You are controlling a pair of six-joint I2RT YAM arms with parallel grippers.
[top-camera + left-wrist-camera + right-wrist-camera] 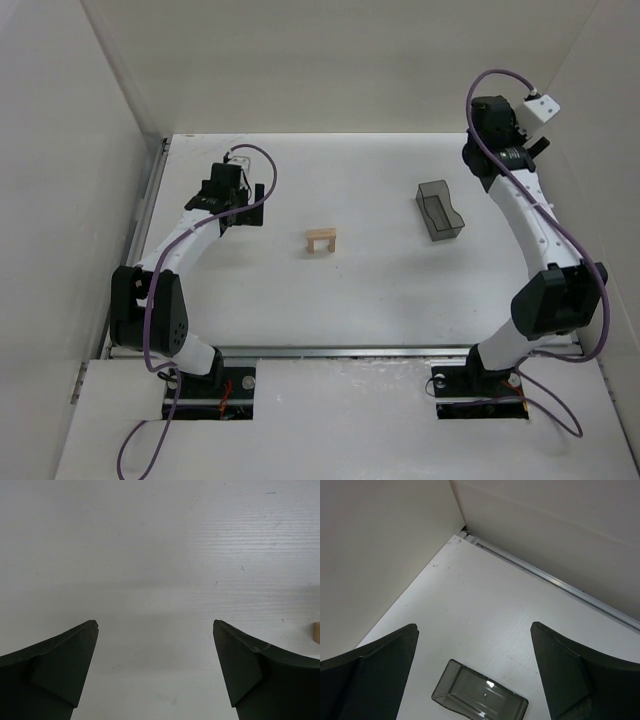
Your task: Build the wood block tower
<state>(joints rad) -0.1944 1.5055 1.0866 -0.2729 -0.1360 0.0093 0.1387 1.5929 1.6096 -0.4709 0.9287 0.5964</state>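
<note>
The small light-tan wooden block arch [321, 241] stands, apparently complete, mid-way across the white counter [380, 290], so hold your left fingers [60, 665] and right fingers [375, 670], both spread wide and empty, well clear, the right above the translucent grey plastic container [480, 697].

- Container [479, 697], translucent dark grey plastic, open-topped: lies on the table, seen between the right fingers [375, 670], touching neither.
- Table [485, 605], white, faint wood grain: beneath the right fingers and the left fingers [55, 670].
- Walls [380, 540], off-white: meet in a corner beyond the right fingertips.
- Metal rail [555, 582]: along one wall's foot.
</note>
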